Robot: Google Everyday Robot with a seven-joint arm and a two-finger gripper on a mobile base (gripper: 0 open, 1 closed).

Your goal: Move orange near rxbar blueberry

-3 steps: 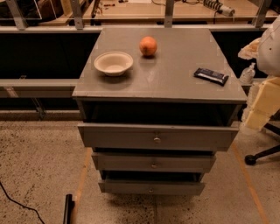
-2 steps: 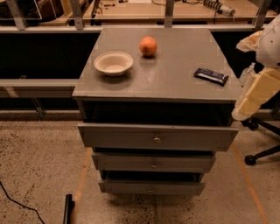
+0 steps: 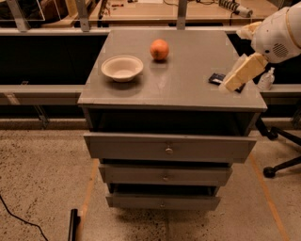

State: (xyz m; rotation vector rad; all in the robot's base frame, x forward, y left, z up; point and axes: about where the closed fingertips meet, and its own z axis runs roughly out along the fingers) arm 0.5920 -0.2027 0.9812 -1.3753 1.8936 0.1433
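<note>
The orange (image 3: 159, 49) sits on the grey cabinet top (image 3: 178, 87), towards the back middle. The rxbar blueberry (image 3: 216, 78), a dark flat wrapper, lies near the right edge; only its left end shows, the rest is behind my arm. My arm comes in from the right with a white joint (image 3: 277, 33) and cream gripper fingers. My gripper (image 3: 231, 84) is over the right edge of the top, right by the bar and far to the right of the orange. It holds nothing that I can see.
A white bowl (image 3: 122, 68) stands left of the orange. The cabinet has three drawers (image 3: 169, 148) pulled slightly out. A small bottle (image 3: 265, 80) and a chair base (image 3: 282, 164) are at the right. A workbench (image 3: 141, 12) runs behind.
My arm has swung left and inward from beside the cabinet to over its right edge, now covering part of the bar. The orange, bowl and bar have not moved.
</note>
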